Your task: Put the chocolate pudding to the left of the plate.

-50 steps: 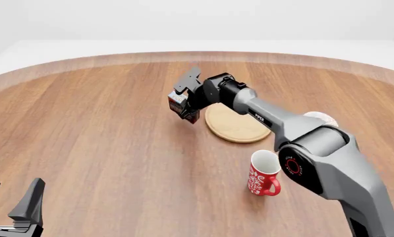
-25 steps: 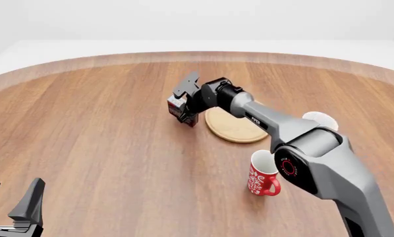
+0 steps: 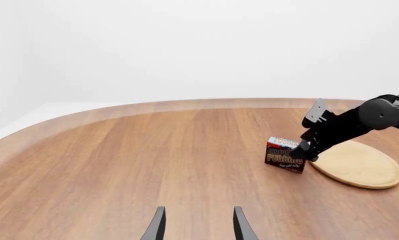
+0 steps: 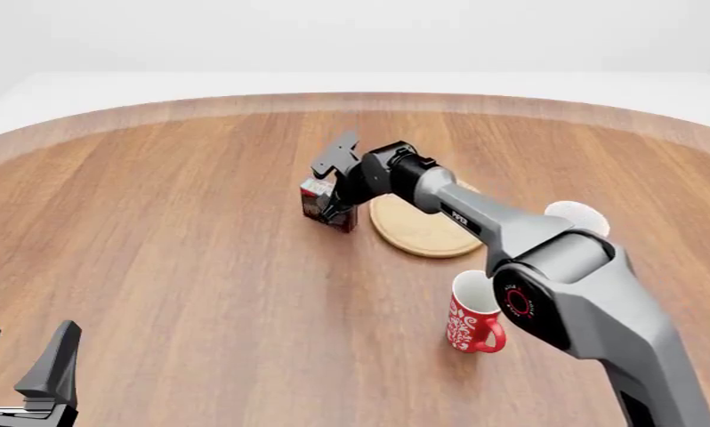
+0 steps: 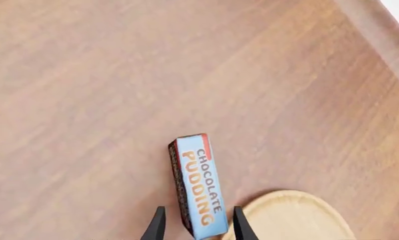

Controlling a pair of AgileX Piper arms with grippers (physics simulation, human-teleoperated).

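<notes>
Between the right end effector (image 5: 195, 227) fingers stands the chocolate pudding (image 4: 319, 203), not gripped, resting on the tabletop (image 4: 153, 222). Just beside it lies the plate (image 4: 421, 227). In front, a red mug (image 4: 474, 322). Left end effector (image 4: 23, 365) gapes, far off.

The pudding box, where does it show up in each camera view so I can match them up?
Left wrist view: the pudding stands right of centre on the table, against the right claw.
Front view: the pudding is just left of centre, upper half.
Right wrist view: the pudding sits low, centre, between the claw's fingers.
Shared landmark: the plate, right beside the pudding.
</notes>
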